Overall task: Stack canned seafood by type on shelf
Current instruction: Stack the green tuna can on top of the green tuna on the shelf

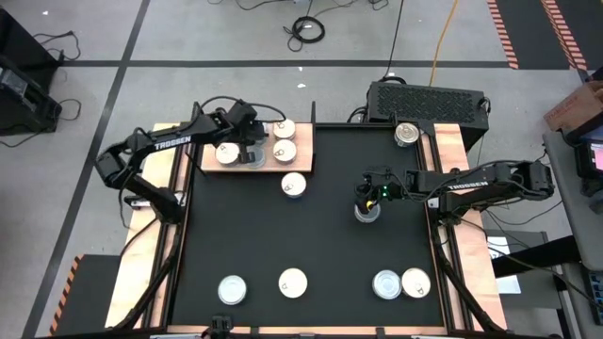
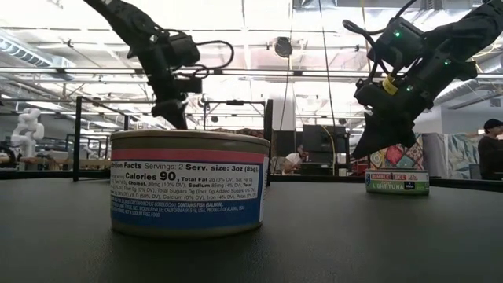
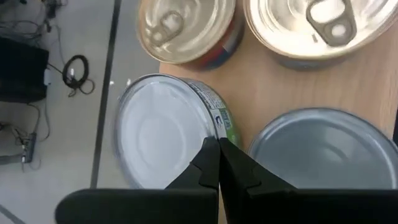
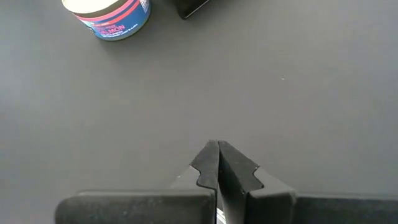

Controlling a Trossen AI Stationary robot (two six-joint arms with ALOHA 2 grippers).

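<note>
Left gripper (image 1: 247,151) with jaws pressed together and empty over light wooden shelf (image 1: 303,162) at far left, partly hiding flat round tins (image 1: 284,150) there, loose tin (image 1: 294,185) on matte black mat (image 1: 320,245), right gripper (image 1: 366,200) likewise closed, covering blue-grey tin (image 1: 366,214), four tins (image 1: 292,282) along near edge.

Twelve cans (image 1: 294,185) in all. Five sit on the one shelf (image 1: 303,162): three with gold pull-tab tops (image 3: 185,28) and two with plain silvery tops (image 3: 158,137). Seven sit off the shelf. One is just beside its long edge on the one black mat (image 1: 320,240), one (image 1: 407,134) is well off past its right end, and one (image 1: 367,212) is farther out on the mat. Four are spread along the mat's edge farthest from the shelf: two grey (image 1: 233,289) and two cream (image 1: 293,282). Two arms (image 1: 160,141).
</note>
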